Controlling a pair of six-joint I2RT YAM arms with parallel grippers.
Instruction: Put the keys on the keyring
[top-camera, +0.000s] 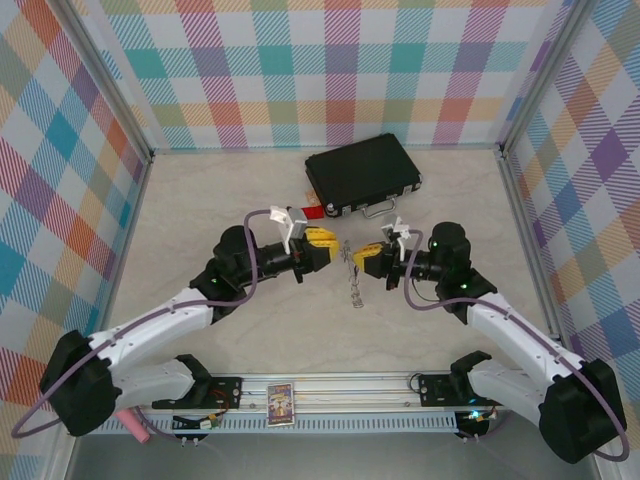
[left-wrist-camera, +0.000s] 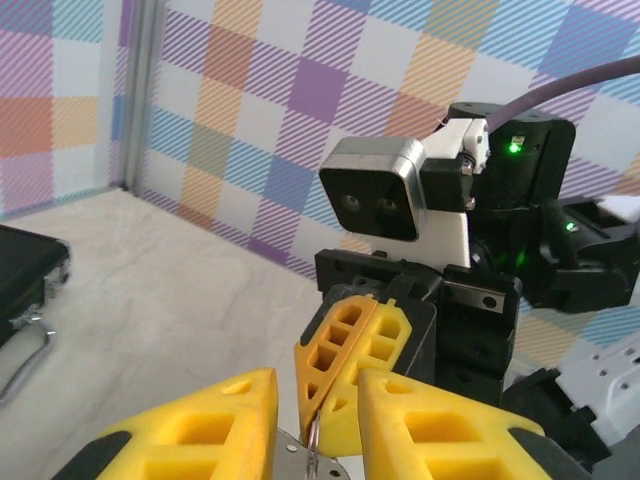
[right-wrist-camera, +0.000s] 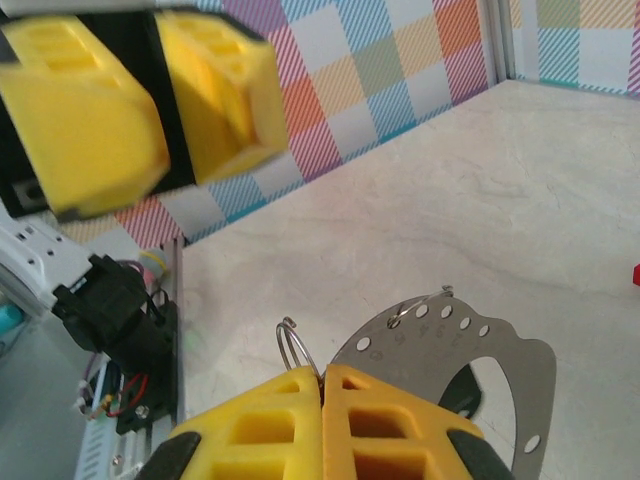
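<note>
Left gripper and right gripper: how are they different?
The right gripper has its fingers pressed together on the thin wire keyring; the left gripper shows a gap between its fingers. In the top view, the left gripper reaches in from the left, the right gripper from the right. Both have yellow fingers and point at each other.

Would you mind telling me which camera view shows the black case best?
The top external view: the black case shows whole, with its silver handle on the near side. The left wrist view catches just one corner and the handle at its left edge.
</note>
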